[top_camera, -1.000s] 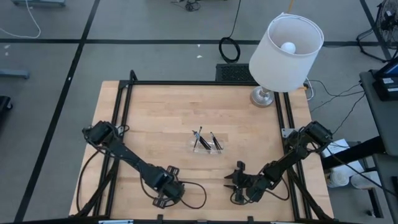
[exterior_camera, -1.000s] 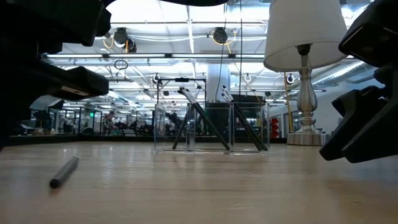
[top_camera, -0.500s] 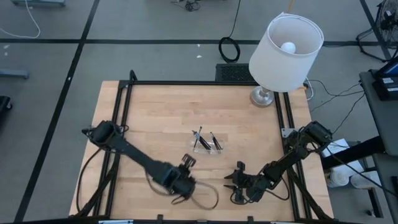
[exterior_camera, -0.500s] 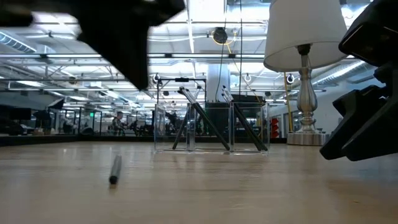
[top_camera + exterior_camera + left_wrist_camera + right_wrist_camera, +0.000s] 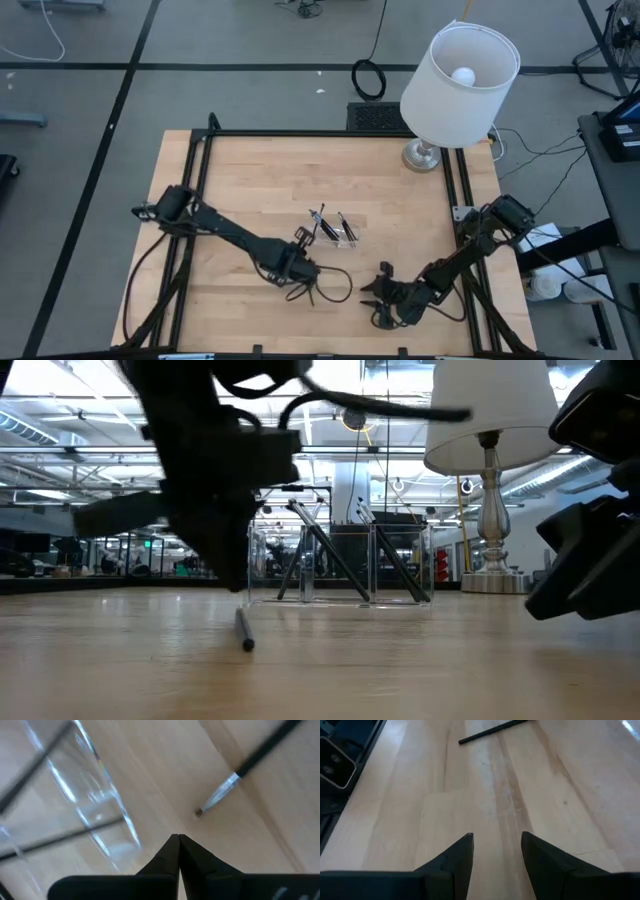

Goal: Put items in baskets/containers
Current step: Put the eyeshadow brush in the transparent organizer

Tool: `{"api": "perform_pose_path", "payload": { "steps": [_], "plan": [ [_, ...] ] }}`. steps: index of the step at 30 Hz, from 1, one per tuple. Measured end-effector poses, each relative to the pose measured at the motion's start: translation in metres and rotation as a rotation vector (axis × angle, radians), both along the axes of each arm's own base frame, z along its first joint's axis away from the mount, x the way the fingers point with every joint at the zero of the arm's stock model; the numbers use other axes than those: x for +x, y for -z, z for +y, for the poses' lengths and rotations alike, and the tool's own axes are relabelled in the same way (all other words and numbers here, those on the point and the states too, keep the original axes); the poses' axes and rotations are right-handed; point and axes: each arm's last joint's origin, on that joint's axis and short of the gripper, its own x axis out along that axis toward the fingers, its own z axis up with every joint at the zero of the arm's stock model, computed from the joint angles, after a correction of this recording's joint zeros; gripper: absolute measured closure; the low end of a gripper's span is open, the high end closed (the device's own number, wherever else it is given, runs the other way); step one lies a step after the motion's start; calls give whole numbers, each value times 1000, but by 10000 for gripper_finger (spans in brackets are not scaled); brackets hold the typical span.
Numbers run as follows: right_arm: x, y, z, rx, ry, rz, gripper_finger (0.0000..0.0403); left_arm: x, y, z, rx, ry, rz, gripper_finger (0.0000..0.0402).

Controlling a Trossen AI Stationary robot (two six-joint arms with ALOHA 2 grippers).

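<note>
Beside clear tray (image 5: 334, 231), left claw (image 5: 302, 240) pinched together, stick (image 5: 250, 764) loose

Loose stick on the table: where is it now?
Low view: the loose stick lies on the table just in front of the clear tray, under the left gripper.

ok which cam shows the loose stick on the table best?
Left wrist view: the stick lies close up on bare wood beside the clear tray, silvery end visible. Low view shows it foreshortened. Right wrist view gives a dark stick far off, possibly the same. High view barely resolves it.
</note>
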Motion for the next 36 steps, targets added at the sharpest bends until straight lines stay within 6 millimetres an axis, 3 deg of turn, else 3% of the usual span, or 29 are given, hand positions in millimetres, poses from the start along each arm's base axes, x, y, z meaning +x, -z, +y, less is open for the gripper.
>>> {"api": "perform_pose_path", "payload": {
  "steps": [10,14,21,31,36],
  "plan": [
    [5,0,-5,-6,18,0,248,20,-4,0,-88,138,-132,388],
    [5,0,-5,-5,17,-1,248,25,8,1,-130,155,-110,396],
    [4,0,-5,8,25,1,248,23,25,-1,-131,75,-55,389],
    [4,0,-5,-4,17,1,248,13,22,-16,-136,-67,-76,383],
    [4,0,-5,-2,18,0,248,11,18,-12,-154,-131,-87,397]
  ]
}}
